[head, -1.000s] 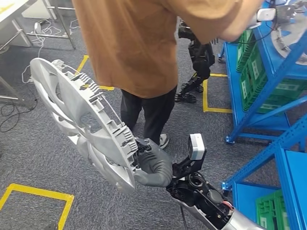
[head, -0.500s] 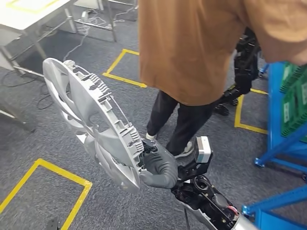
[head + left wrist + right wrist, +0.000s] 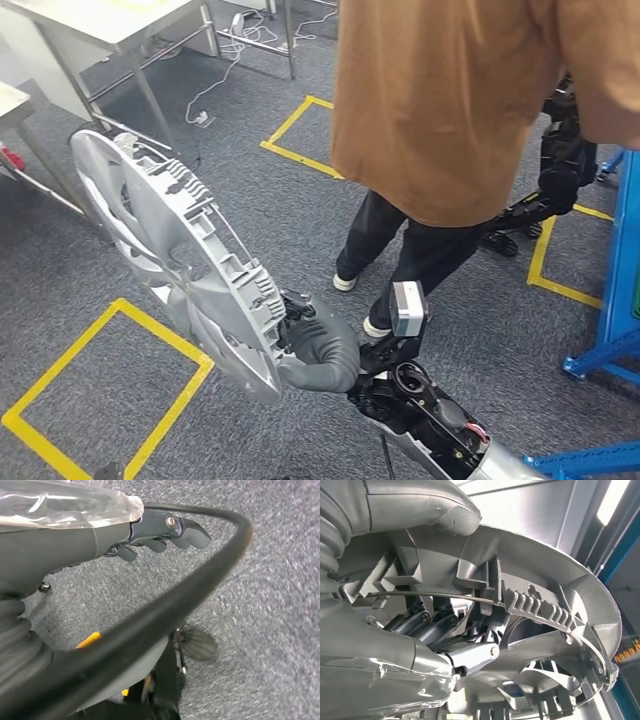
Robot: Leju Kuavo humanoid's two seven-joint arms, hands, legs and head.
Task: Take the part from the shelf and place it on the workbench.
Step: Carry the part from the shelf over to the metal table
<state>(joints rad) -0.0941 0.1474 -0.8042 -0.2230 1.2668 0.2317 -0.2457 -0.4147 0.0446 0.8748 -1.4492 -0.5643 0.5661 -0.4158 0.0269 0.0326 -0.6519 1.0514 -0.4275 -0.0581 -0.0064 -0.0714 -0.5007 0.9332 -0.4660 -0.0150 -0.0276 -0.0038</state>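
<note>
Part [image 3: 177, 255] — large silver wheel cover, held out over grey carpet by its rim, tilted on edge, gripped by right hand [image 3: 321, 345] at one spot only. Could swing or slip out — long overhang, single edge hold. Could also clip the person [image 3: 453, 110] standing just beside. Left hand [image 3: 166, 532] hanging over floor, fingers loosely apart, holding nothing.
</note>
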